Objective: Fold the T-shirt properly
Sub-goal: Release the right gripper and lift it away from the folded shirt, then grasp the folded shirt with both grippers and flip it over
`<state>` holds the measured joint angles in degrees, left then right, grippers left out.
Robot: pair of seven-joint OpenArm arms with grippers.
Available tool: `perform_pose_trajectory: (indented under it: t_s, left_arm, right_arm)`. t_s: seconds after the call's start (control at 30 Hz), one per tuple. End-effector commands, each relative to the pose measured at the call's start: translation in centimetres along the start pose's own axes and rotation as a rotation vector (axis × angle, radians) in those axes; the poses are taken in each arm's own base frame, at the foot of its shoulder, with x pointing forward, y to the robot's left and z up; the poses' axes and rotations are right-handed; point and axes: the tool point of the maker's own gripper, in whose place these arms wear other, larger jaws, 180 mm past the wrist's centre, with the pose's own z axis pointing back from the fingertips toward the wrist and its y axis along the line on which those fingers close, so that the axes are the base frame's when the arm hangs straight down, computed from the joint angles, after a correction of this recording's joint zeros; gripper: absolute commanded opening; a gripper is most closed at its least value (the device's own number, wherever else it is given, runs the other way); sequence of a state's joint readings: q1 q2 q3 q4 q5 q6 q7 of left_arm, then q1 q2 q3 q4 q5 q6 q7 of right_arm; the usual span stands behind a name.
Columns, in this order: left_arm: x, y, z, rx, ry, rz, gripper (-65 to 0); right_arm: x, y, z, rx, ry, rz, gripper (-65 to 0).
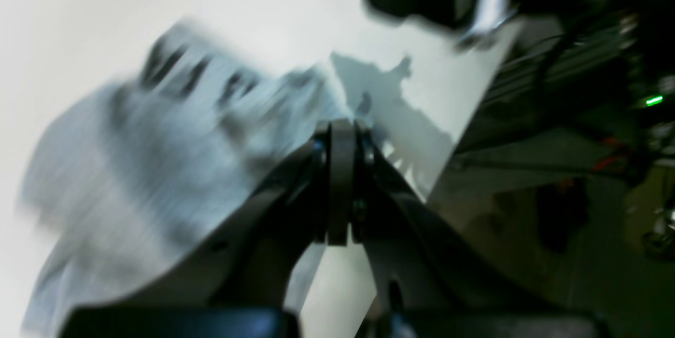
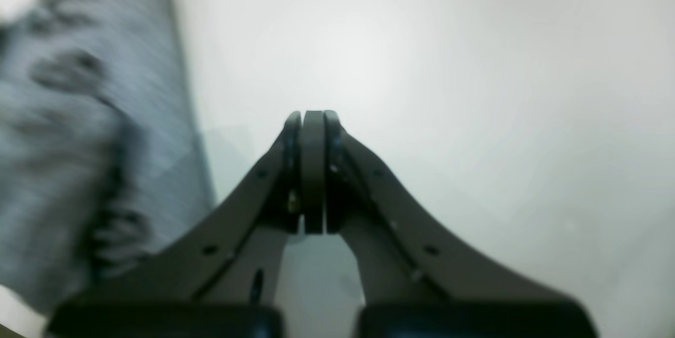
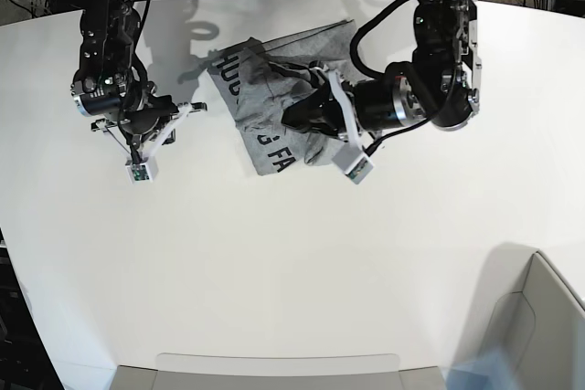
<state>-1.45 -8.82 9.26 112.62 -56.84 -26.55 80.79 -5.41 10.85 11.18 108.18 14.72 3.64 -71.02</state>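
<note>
The heather-grey T-shirt (image 3: 265,89) lies crumpled at the table's far middle, with black lettering showing. My left gripper (image 3: 287,120) is high over the shirt's right part. In the left wrist view the left gripper (image 1: 343,126) has its jaws pressed together, with the blurred shirt (image 1: 158,158) just to their left; no cloth shows between them. My right gripper (image 3: 197,109) is left of the shirt, apart from it. In the right wrist view the right gripper (image 2: 313,116) is shut over bare white table, with the shirt (image 2: 63,143) at the left edge.
The white table (image 3: 292,253) stretches toward the front. A grey bin (image 3: 539,317) stands at the front right and a grey tray edge (image 3: 274,372) at the bottom. Cables and frame parts (image 1: 580,64) lie beyond the table's far edge.
</note>
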Motion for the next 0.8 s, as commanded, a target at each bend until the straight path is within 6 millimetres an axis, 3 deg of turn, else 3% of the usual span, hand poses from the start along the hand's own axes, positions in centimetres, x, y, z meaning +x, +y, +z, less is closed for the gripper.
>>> perform_pose_trajectory:
  t_s: [0.0,0.1,0.2,0.33,0.5,0.63,0.77]
  left_arm:
    - [1.0,-0.4,-0.1,0.000,-0.016,-0.034,-65.0]
    - [-0.4,0.3,-1.2,0.071,0.064,-0.082,-65.0]
    - [-2.6,2.7,-1.8,0.200,0.174,-0.118,-65.0]
    - [-7.2,5.9,-0.9,0.360,0.320,-0.093,-65.0]
    - [-11.0,10.1,3.8,0.539,0.389,-0.006,-65.0]
    - [-11.5,12.2,7.3,0.639,0.353,0.077,-65.0]
    - [-10.8,12.4,8.1,0.667,0.322,0.077,-65.0]
  right_arm:
    - [0.9,-0.6,0.5,-0.010,-0.040,0.014,-65.0]
    - [-0.2,-1.5,0.7,-0.019,-0.023,0.030,-65.0]
    - [-0.7,-2.3,0.9,-0.027,-0.017,0.046,-65.0]
    - [-0.7,-2.9,1.3,-0.029,-0.024,0.092,-65.0]
    - [-0.6,-2.4,1.2,-0.013,-0.025,0.125,-65.0]
    - [-0.5,-2.3,1.2,-0.010,-0.027,0.130,-65.0]
    - [-0.4,-2.2,1.2,-0.006,-0.031,0.130,-65.0]
